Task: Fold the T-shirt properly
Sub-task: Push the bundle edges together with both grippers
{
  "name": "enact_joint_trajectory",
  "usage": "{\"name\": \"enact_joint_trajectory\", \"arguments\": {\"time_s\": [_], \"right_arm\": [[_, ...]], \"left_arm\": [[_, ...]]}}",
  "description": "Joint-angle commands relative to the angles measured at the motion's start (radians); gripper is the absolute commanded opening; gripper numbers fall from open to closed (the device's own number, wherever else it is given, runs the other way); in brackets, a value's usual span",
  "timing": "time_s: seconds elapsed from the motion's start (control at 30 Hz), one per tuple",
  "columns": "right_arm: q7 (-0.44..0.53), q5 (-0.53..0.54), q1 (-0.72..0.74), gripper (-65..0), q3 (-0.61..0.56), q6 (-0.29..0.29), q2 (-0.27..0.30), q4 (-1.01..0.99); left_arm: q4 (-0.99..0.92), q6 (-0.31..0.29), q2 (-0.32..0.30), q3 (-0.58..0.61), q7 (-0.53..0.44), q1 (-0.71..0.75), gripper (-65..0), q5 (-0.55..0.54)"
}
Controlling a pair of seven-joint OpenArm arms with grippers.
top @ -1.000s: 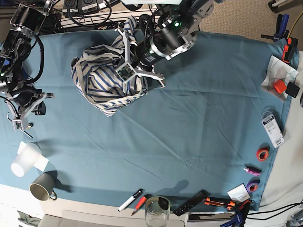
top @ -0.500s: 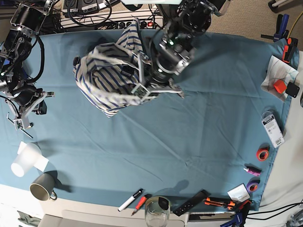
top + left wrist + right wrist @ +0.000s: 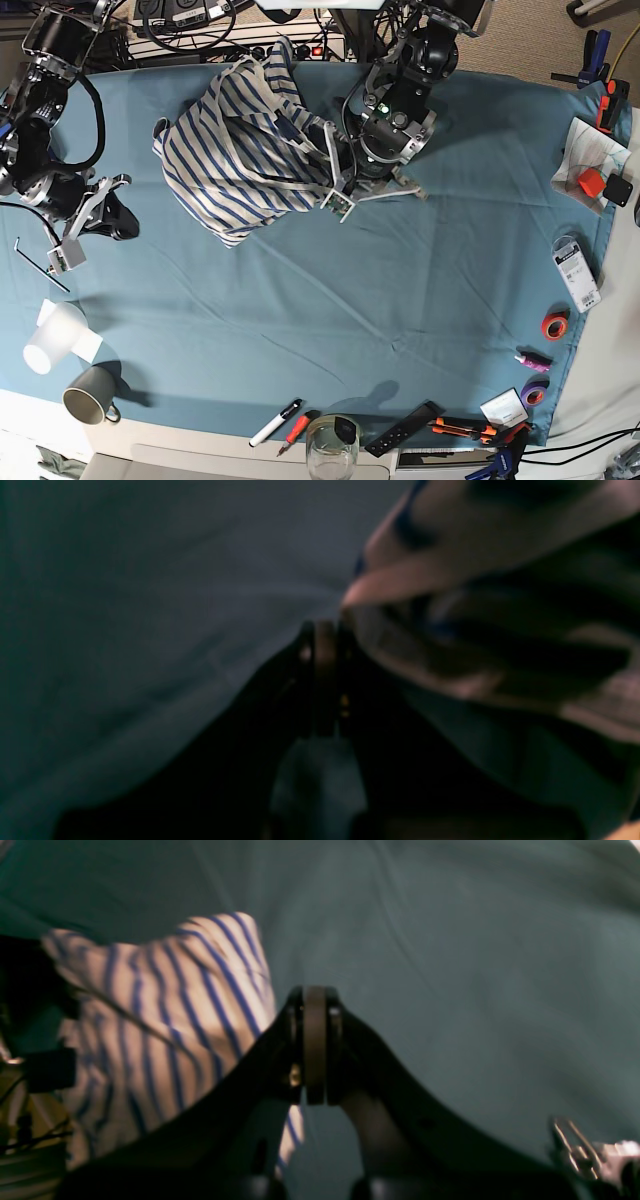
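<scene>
The T-shirt (image 3: 245, 150), white with thin blue stripes, lies bunched at the back left of the teal table cloth (image 3: 400, 300). One edge is pulled taut to the right. My left gripper (image 3: 330, 190) is at that edge, at the shirt's right side. In the left wrist view the left gripper (image 3: 325, 630) is shut, with striped cloth (image 3: 475, 630) at its tip; the view is dark and blurred. My right gripper (image 3: 125, 222) is left of the shirt and apart from it. In the right wrist view the right gripper (image 3: 315, 992) is shut and empty over the table cloth, with the shirt (image 3: 175, 1015) to its left.
A white cup (image 3: 55, 338) and a grey mug (image 3: 88, 397) stand front left, with a hex key (image 3: 40, 268) near them. Markers (image 3: 277, 423), a glass (image 3: 332, 447) and tools (image 3: 460, 430) line the front edge. Tape rolls (image 3: 555, 325) and small items (image 3: 592, 182) lie at the right edge.
My left gripper has moved right and forward, drawing the shirt's edge with it so the shirt spreads out. My right gripper has swung right, toward the shirt.
</scene>
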Motion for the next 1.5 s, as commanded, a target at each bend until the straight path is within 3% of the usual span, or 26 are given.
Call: {"name": "enact_joint_trajectory", "arguments": {"time_s": [0.0, 0.07, 0.13, 0.23, 0.3, 0.4, 0.57, 0.67, 0.77, 0.87, 1.03, 1.33, 1.47], "right_arm": [[0.021, 0.053, 0.013, -65.0, 0.007, 0.014, 0.022, 0.014], [0.021, 0.123, 0.013, -65.0, 0.006, 0.031, 0.022, 0.014], [0.021, 0.170, 0.013, -65.0, 0.005, 0.040, 0.022, 0.013], [0.021, 0.179, -0.008, -65.0, -0.020, 0.041, 0.023, 0.012], [0.021, 0.179, -0.033, -65.0, -0.060, 0.041, 0.023, 0.012], [0.021, 0.176, -0.055, -65.0, -0.133, 0.041, 0.022, 0.012], [0.021, 0.101, -0.056, -65.0, -0.225, 0.040, 0.022, 0.012], [0.021, 0.011, -0.056, -65.0, -0.273, 0.033, 0.021, 0.012], [0.021, -0.065, -0.064, -65.0, -0.311, 0.009, 0.019, 0.006], [0.021, -0.077, -0.063, -65.0, -0.336, -0.002, 0.018, -0.036], [0.021, -0.096, -0.057, -65.0, -0.349, -0.029, -0.004, -0.150], [0.021, -0.163, 0.000, -65.0, -0.354, -0.035, -0.079, -0.254], [0.021, -0.159, 0.023, -65.0, -0.351, -0.071, -0.074, -0.252]], "left_arm": [[0.033, 0.003, 0.009, 0.003, 0.008, -0.010, -65.0, -0.025], [0.066, 0.014, 0.009, 0.003, 0.039, -0.010, -65.0, -0.047], [0.102, 0.068, 0.009, 0.003, 0.036, -0.008, -65.0, -0.044], [0.154, 0.121, 0.009, 0.003, 0.037, -0.004, -65.0, -0.011], [0.188, 0.125, 0.009, 0.003, 0.035, 0.005, -65.0, -0.014], [0.242, 0.077, 0.009, 0.003, 0.020, 0.031, -65.0, -0.076], [0.293, -0.094, 0.009, 0.004, -0.085, 0.085, -65.0, -0.329], [0.257, -0.179, 0.010, 0.004, -0.106, 0.091, -65.0, -0.394], [0.173, -0.182, 0.009, 0.003, -0.144, 0.083, -65.0, -0.393], [0.090, -0.182, 0.009, 0.003, -0.178, 0.066, -65.0, -0.393], [0.018, -0.182, 0.009, 0.003, -0.124, 0.036, -65.0, -0.360], [-0.060, -0.178, 0.009, 0.003, -0.125, 0.042, -65.0, -0.352], [-0.032, -0.168, 0.008, 0.003, -0.124, 0.032, -65.0, -0.352]]}}
